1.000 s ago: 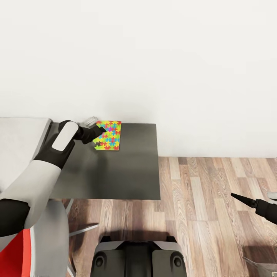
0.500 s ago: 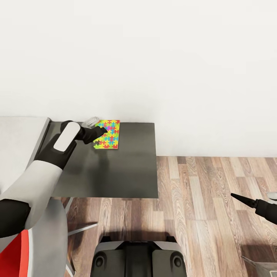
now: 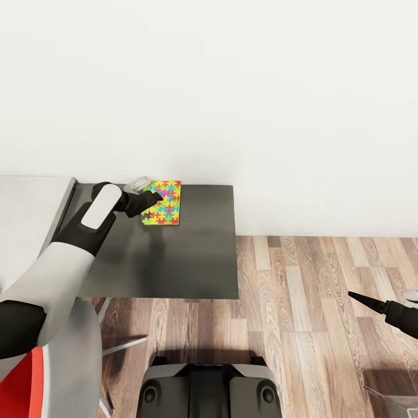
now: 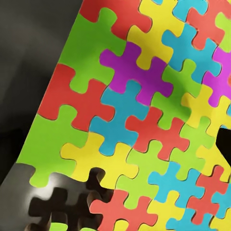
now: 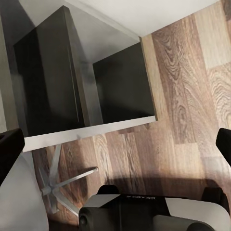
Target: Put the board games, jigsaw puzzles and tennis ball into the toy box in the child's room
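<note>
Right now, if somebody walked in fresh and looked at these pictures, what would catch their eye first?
The brightly coloured jigsaw puzzle stands out, lying flat at the back of the dark grey desk near the white wall. The left gripper is over its left side, and the left wrist view shows the puzzle pattern up close. The right gripper hangs off over the wood-plank floor, away from the desk.

Slight rightward camera shift since earlier
</note>
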You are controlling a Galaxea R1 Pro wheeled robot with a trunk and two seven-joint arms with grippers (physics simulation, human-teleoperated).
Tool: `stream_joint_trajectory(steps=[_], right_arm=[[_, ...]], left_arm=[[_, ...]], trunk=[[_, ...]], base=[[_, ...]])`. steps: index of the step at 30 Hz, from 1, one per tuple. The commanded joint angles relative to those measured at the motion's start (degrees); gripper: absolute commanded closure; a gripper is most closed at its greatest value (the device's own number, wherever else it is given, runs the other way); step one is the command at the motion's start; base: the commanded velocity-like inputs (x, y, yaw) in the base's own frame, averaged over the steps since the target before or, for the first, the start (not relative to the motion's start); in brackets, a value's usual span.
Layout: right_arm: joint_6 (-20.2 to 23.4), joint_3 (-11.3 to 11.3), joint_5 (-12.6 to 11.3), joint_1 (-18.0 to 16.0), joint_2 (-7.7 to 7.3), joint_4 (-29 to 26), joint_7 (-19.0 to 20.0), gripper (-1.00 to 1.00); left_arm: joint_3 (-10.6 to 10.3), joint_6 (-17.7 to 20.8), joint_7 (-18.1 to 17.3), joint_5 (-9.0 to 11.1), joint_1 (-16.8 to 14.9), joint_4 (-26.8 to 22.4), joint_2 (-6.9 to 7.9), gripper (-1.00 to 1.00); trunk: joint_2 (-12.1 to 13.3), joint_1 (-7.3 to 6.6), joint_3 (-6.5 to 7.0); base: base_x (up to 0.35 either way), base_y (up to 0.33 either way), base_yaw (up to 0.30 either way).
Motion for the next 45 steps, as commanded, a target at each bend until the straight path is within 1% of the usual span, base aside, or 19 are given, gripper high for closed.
stream_joint_trajectory(steps=[1,8,12,15,24,37,45], right_arm=[[0.28,-0.07,0.19,-0.04,0.00,-0.01,0.30,-1.00],[0.28,-0.07,0.18,-0.04,0.00,-0.01,0.30,-1.00],[0.28,-0.07,0.18,-0.04,0.00,-0.01,0.30,-1.00],[0.28,-0.07,0.17,-0.04,0.00,-0.01,0.30,-1.00],[0.23,-0.07,0.14,-0.04,0.11,-0.01,0.30,-1.00],[0.19,-0.02,0.18,-0.04,0.17,-0.01,0.30,-1.00],[0.19,-0.03,0.19,-0.04,0.13,-0.01,0.30,-1.00]], left_arm=[[-0.19,-0.23,0.59,1.39,-0.01,1.64,0.06,-1.00],[0.13,-0.21,0.73,1.39,-0.06,1.62,0.50,-1.00],[0.36,-0.20,0.80,1.35,-0.08,1.54,0.92,-1.00],[0.49,-0.17,0.87,1.36,-0.09,1.40,1.59,-1.00],[0.65,-0.15,1.18,1.32,-0.20,1.15,2.44,-1.00],[0.58,-0.02,1.17,1.36,-0.20,1.16,2.80,-1.00],[0.27,0.03,1.16,1.39,-0.14,1.17,2.57,-1.00]], trunk=[[-0.06,0.05,-0.08],[-0.06,0.05,-0.08],[-0.06,0.05,-0.08],[-0.06,0.05,-0.08],[-0.06,0.05,-0.08],[-0.06,0.05,-0.08],[-0.06,0.05,-0.08]], base=[[0.000,0.000,0.000],[0.000,0.000,0.000],[0.000,0.000,0.000],[0.000,0.000,0.000],[0.000,0.000,0.000],[0.016,0.000,0.000],[0.200,0.000,0.000]])
